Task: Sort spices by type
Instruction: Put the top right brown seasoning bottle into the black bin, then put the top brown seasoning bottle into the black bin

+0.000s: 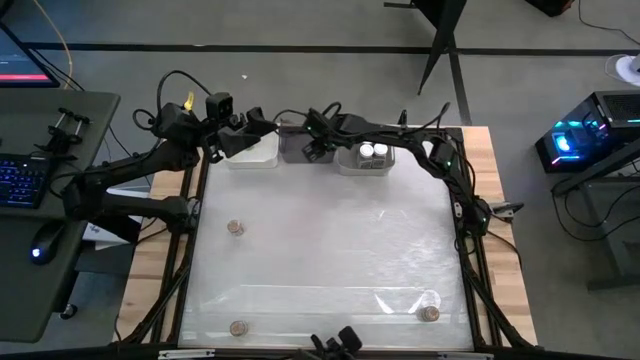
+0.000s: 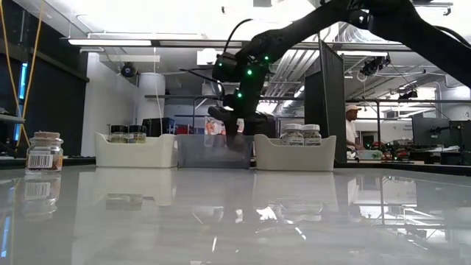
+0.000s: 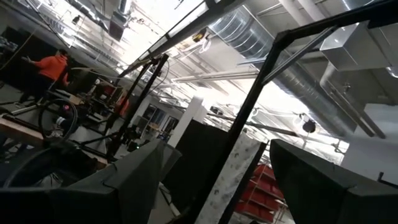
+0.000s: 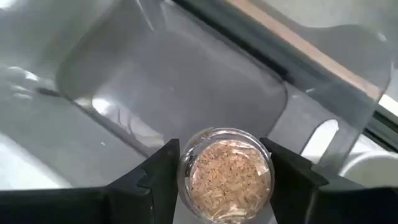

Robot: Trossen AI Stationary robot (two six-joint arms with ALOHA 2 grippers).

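Observation:
Three bins stand along the table's far edge: a white bin (image 1: 252, 150) with dark-capped jars (image 2: 127, 134), a grey see-through bin (image 1: 293, 147) in the middle, and a pale bin (image 1: 365, 160) with two white-capped jars (image 1: 373, 152). My right gripper (image 4: 225, 155) hangs over the middle bin (image 4: 180, 81), shut on a cork-capped spice jar (image 4: 225, 177). My left gripper (image 3: 217, 162) is raised beside the white bin, tipped upward, open and with nothing between its fingers. My right gripper pinches the jar by its round side wall (image 4: 185, 171) between the two fingers (image 4: 158, 165), one on each side. The fingers slant downward from the table's right toward the far edge. The jar's cork-coloured round face looks up at the wrist camera. It hangs clear above the grey bin's floor.
Three cork-capped jars stand loose on the table: one left of centre (image 1: 235, 228), one at the near left (image 1: 238, 327), one at the near right (image 1: 430, 313). The middle of the table is bare. A person (image 2: 353, 121) stands in the room behind.

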